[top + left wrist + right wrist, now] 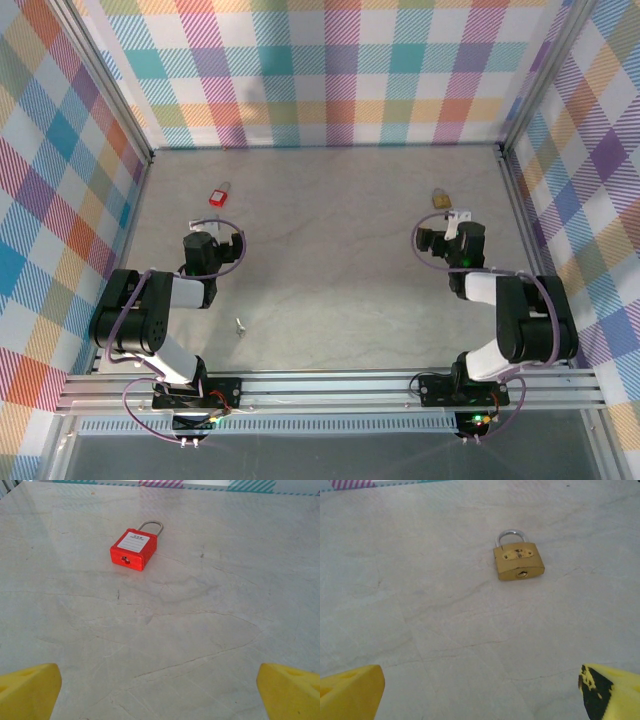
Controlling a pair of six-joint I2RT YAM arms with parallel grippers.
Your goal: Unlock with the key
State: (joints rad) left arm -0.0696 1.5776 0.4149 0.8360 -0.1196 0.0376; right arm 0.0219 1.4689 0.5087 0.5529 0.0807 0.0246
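- From above, my left gripper (210,232) sits over the left half of the table (330,270), aimed at the far edge. The red padlock (219,194) lies just beyond it, toward the far left corner.
- In the same view, my right gripper (450,232) sits over the right half, also aimed at the far edge. The brass padlock (440,199) lies just beyond it, near the right edge.
- The key (240,324) lies on its own on the bare table, close to the near edge and left of the middle. It is well apart from both padlocks and touches neither gripper.
- At my left wrist, the yellow fingertips (27,690) stand in the two bottom corners, so this gripper is spread wide and holds nothing. The red padlock (134,549) lies flat ahead, with a white label on top, its keyhole end toward me and its shackle pointing away.
- At my right wrist, the fingertips (350,692) are again far apart, wide and empty. The brass padlock (519,562) lies flat ahead, slightly right of centre, with its keyhole end facing me and its shackle pointing away.
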